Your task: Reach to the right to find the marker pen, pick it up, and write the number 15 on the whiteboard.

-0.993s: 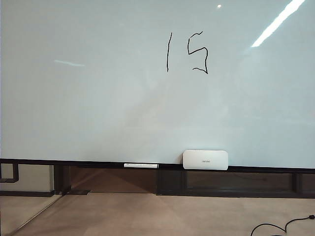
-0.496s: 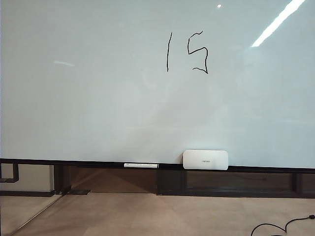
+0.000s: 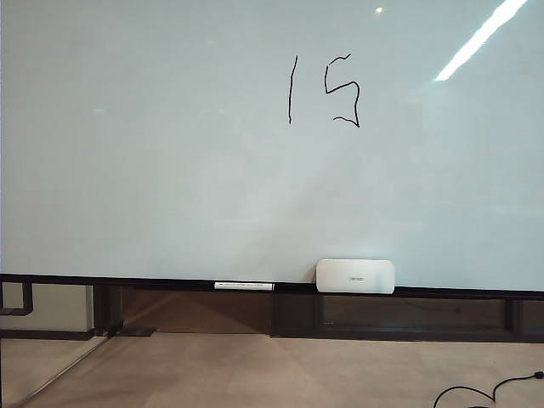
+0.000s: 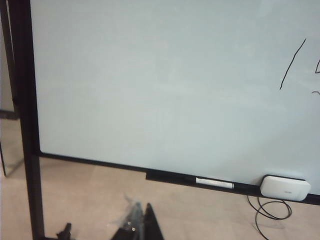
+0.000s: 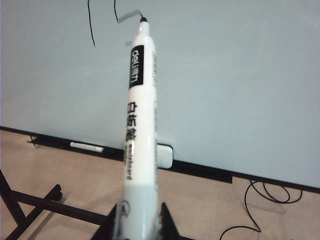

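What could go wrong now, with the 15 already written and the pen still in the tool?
1. The right tool holds the marker pen uncapped, tip toward the whiteboard. A stray touch could add a line near the number 15.
2. The pen is gripped only at its rear end, so it may tilt or slip out.
3. A cable lies on the floor below; a dropped pen could land there.

The left tool carries nothing.

I'm seeing the whiteboard point(image 3: 170, 170) showing a glossy pale bluish-white, with a dark bottom rail point(image 3: 127, 280). The number 15 point(image 3: 323, 89) is showing as thin black strokes. The marker pen point(image 5: 137, 130) is looking white with black lettering and a black tip. The rounded box point(image 3: 355, 276) is reading white, the floor point(image 3: 255, 370) tan, the cable point(image 3: 489, 393) black.
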`<state>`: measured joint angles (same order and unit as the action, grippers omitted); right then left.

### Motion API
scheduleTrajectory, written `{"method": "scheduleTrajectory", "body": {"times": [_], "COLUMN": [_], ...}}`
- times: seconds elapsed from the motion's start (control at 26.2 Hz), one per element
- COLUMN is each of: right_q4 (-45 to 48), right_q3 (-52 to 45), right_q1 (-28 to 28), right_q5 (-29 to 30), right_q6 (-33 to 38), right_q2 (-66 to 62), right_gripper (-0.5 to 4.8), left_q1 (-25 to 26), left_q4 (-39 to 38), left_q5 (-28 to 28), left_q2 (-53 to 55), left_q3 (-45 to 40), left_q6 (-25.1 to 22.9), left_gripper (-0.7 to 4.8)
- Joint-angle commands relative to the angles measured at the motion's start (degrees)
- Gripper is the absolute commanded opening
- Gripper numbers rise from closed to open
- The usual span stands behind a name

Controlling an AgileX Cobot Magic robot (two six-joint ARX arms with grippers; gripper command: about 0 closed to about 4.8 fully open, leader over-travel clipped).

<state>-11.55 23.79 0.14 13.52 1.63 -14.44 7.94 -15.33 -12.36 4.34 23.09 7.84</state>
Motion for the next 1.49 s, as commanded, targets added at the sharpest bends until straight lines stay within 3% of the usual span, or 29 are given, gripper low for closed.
{"method": "scheduleTrajectory", "body": {"times": [0.04, 0.31, 0.65, 0.88, 1.22, 1.37, 1.49], "right_q4": [3.3, 3.3, 9.6, 9.6, 5.9, 7.6, 7.7], "right_q3": [-2.9, -7.5, -12.4, -15.1, -20.0, -22.9, -23.5], "right_q1": [0.0, 0.0, 0.3, 0.3, 0.2, 0.3, 0.3], "right_q5": [0.1, -0.7, -0.5, 0.3, -0.5, -0.9, -0.9], "right_q6": [0.3, 4.8, 3.8, 3.7, 3.0, 3.0, 2.5], "right_q2": [0.0, 0.1, 2.2, 8.2, 14.2, 14.3, 14.3], "right_gripper": [-0.01, -0.01, -0.01, -0.02, -0.02, -0.02, -0.01], "left_q1": [0.0, 0.0, 0.0, -0.7, -9.1, -15.4, -19.1], "left_q4": [1.1, 0.8, 3.0, 4.4, 13.1, 12.4, 13.2], "left_q5": [1.2, 6.3, 5.6, 2.4, 8.1, 14.2, 15.2], "left_q2": [0.0, 0.0, -1.9, -4.2, -4.2, -4.2, -4.2], "left_q3": [-1.9, -5.6, -8.5, -12.6, -22.2, -22.6, -22.6], "left_q6": [3.2, 6.5, 1.8, 1.6, -2.6, -8.9, -11.1], "left_gripper": [-0.06, -0.06, -0.06, -0.06, -0.06, -0.06, -0.06]}}
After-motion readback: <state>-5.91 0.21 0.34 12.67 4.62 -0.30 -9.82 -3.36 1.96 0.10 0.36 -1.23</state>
